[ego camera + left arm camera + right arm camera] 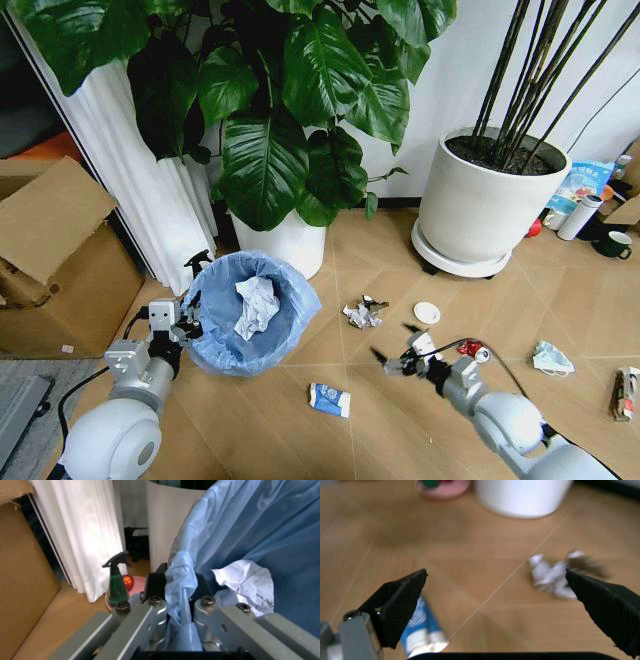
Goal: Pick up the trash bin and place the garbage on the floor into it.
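Two grippers at work around one trash bin (252, 312), the landmark for this entry: a small round bin lined with a crinkly light-blue bag, standing on the chevron wooden floor (380, 400) just in front of a white plant pot (290, 243). Left gripper (188, 322): at the bin's left rim, fingers (155, 587) closed on the bag's folded edge. Inside the bin: one crumpled white tissue (256, 305) with faint dark marks, not readable. Right gripper (397, 345): right of the bin, above the floor, jaws spread wide, holding nothing. Garbage on the floor, all right of the bin: crumpled grey-white scrap (362, 313); white round lid (427, 313); blue-white wrapper (329, 400), in front of the bin, print illegible; red can (470, 348); pale-blue face mask (552, 358), farther out. Left of the bin: cardboard box (60, 260), green spray bottle (117, 581), white curtain (140, 190). No brand or label can be read anywhere.
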Motion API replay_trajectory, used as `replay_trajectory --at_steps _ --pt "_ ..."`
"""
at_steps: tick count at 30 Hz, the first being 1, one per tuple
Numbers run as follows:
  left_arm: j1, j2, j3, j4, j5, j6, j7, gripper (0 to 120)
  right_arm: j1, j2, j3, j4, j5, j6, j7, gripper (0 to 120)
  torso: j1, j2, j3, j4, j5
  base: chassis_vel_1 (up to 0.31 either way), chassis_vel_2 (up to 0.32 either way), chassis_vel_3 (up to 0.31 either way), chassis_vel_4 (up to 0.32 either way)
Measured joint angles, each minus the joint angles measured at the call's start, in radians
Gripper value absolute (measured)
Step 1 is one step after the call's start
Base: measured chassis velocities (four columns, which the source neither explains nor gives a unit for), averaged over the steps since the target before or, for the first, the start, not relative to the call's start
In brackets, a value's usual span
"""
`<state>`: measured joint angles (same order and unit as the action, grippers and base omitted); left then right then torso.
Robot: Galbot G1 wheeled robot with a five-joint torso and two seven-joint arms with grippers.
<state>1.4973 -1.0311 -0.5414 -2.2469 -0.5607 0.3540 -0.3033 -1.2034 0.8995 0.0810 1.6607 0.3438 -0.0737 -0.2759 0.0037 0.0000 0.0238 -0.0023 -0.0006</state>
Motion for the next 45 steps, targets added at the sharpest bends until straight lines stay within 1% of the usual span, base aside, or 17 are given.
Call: replay_trajectory --at_steps 1,2,5,6,10,15,23,25,28,29,30,32,38,41,42,43,45 --pt "0.001 0.0 -0.003 0.0 -0.001 0.0 0.0 1 0.037 0.008 -0.044 -0.037 -0.004 0.001 -0.006 100 0.0 0.0 0.0 0.0001 -0.0001 0.0 0.0 0.0 0.0" --pt "0.001 0.0 -0.003 0.0 -0.001 0.0 0.0 1 0.037 0.008 -0.044 -0.037 -0.004 0.001 -0.006 100 0.0 0.0 0.0 0.0001 -0.0001 0.0 0.0 0.0 0.0" --pt "0.004 0.005 -0.016 0.004 -0.006 0.0 0.0 1 0.121 0.043 -0.162 -0.144 -0.021 0.014 -0.024 100 0.0 0.0 0.0 0.0003 -0.0001 0.0 0.0 0.0 0.0" --pt "0.004 0.005 -0.016 0.004 -0.006 0.0 0.0 1 0.121 0.043 -0.162 -0.144 -0.021 0.014 -0.024 100 0.0 0.0 0.0 0.0003 -0.0001 0.0 0.0 0.0 0.0" --pt "0.005 0.015 -0.024 0.006 -0.013 -0.002 0.0 1 0.162 0.076 -0.24 -0.214 -0.028 0.023 -0.038 100 0.0 0.0 0.0 0.0003 -0.0001 0.0 0.0 0.0 0.0" --pt "0.005 0.019 -0.027 0.007 -0.017 -0.002 -0.001 1 0.17 0.09 -0.276 -0.24 -0.031 0.025 -0.041 100 0.0 0.0 0.0 0.0 -0.0005 0.0 0.0 0.0 0.0" --pt "0.006 0.02 -0.029 0.007 -0.019 -0.003 -0.001 1 0.199 0.155 -0.307 -0.338 -0.066 0.048 -0.061 100 0.0 0.0 0.0 0.0001 -0.0003 0.0 0.0 0.0 0.0" --pt "0.005 0.025 -0.031 0.007 -0.023 -0.004 -0.002 1 0.208 0.183 -0.314 -0.376 -0.079 0.05 -0.067 100 0.0 0.0 0.0 0.0001 -0.0002 0.0 0.0 0.0 0.0" --pt "0.004 0.026 -0.031 0.007 -0.024 -0.004 -0.002 1 0.21 0.188 -0.316 -0.385 -0.083 0.05 -0.068 99 0.0 0.0 0.0 0.0001 -0.0004 0.0 0.0 0.0 0.0" --pt "0.002 0.028 -0.031 0.007 -0.026 -0.004 -0.002 1 0.212 0.202 -0.319 -0.407 -0.092 0.055 -0.07 94 0.0 0.0 0.0 0.0 -0.0003 0.0 0.0 0.0 0.0" --pt "0.002 0.029 -0.031 0.007 -0.026 -0.004 -0.002 1 0.213 0.215 -0.319 -0.423 -0.099 0.06 -0.071 91 0.0 0.0 0.0 0.0 -0.0003 0.0 0.0 0.0 0.0" --pt "0.002 0.03 -0.031 0.006 -0.026 -0.005 -0.002 1 0.214 0.242 -0.316 -0.451 -0.112 0.069 -0.071 89 0.0 0.0 0.0 0.0001 -0.0001 0.0 0.0 0.0 0.0" --pt "0.005 0.035 -0.034 0.002 -0.028 -0.006 -0.001 1 0.217 0.284 -0.312 -0.501 -0.139 0.085 -0.071 82 0.0 0.0 0.0 0.0001 -0.0002 0.0 0.0 0.0 0.0" --pt "0.005 0.042 -0.04 0.0 -0.034 -0.006 -0.001 1 0.221 0.304 -0.307 -0.535 -0.152 0.093 -0.071 70 0.0 0.0 0.0 0.0001 -0.0003 0.0 0.0 0.0 0.0" --pt "0.004 0.043 -0.041 0.0 -0.036 -0.006 -0.001 1 0.221 0.308 -0.304 -0.543 -0.155 0.095 -0.071 67 0.0 0.0 0.0 0.0001 -0.0003 0.0 0.0 0.0 0.0" --pt "0.004 0.043 -0.041 0.0 -0.036 -0.006 -0.001 1 0.221 0.308 -0.304 -0.543 -0.155 0.095 -0.071 67 0.0 0.0 0.0 0.0001 -0.0003 0.0 0.0 0.0 0.0" --pt "0.003 0.046 -0.042 0.0 -0.038 -0.006 -0.001 1 0.221 0.317 -0.298 -0.557 -0.16 0.098 -0.071 58 0.0 0.0 0.0 0.0 -0.0002 0.0 0.0 0.0 0.0"
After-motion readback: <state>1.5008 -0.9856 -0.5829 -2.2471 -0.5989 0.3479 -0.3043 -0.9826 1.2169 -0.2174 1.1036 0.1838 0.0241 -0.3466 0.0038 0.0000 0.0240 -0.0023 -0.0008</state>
